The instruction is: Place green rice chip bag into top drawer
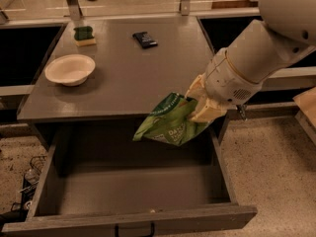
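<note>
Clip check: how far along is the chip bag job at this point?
Done: the drawer stands pulled open, and the green chip bag is up off the table. In hand: the gripper is shut on the bag's right side, holding it in the air by the table's front edge, over the drawer's back part. Left: lower the bag into the drawer and let go.

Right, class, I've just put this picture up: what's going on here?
A robot arm's end effector grips the green rice chip bag by one end and holds it in the air over the open top drawer, just in front of the counter edge. The bag is not yet inside the drawer. On the counter sit a white bowl, a green-and-yellow sponge and a small dark packet.
</note>
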Robot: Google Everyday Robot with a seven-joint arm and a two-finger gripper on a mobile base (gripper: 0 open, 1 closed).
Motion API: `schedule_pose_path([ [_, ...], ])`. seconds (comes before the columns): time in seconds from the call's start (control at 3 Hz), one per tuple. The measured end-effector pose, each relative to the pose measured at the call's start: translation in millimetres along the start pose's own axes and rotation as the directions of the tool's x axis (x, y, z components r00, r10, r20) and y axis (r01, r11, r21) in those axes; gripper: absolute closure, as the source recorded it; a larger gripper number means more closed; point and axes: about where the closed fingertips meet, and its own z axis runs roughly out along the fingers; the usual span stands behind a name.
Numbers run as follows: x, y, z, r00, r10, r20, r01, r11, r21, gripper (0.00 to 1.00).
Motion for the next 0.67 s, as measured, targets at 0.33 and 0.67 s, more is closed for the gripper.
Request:
schedule_pose_path([
  [0.33,-0.2,0.6,0.0,1.000,0.000,0.002,0.000,1.0000,0.004,1.00],
  [0.67,-3.3,6.2,-4.6,1.000,-0.003,0.012,0.002,0.9991,0.043,1.00],
])
